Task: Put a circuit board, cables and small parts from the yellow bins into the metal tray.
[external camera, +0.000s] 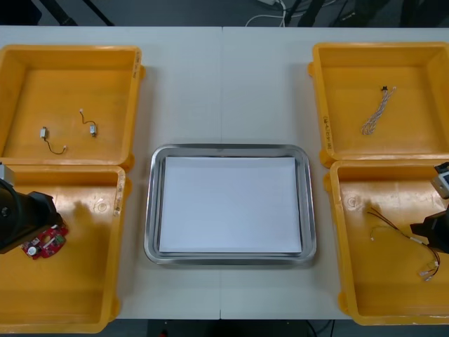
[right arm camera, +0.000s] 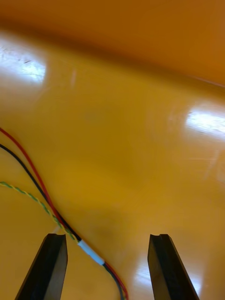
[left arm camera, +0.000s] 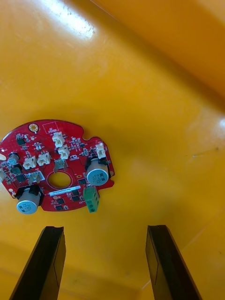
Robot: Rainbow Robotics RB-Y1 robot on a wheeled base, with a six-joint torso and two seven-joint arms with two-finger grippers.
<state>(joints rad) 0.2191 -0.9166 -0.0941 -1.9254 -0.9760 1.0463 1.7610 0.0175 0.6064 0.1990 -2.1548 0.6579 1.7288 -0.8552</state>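
Red circuit board just beyond spread left gripper, cable lying within spread right gripper

Front view: you see the left arm overlapping the far edge of the round red circuit board; the right arm covers part of the thin red-and-black cable. The small wired metal parts are too small to identify.
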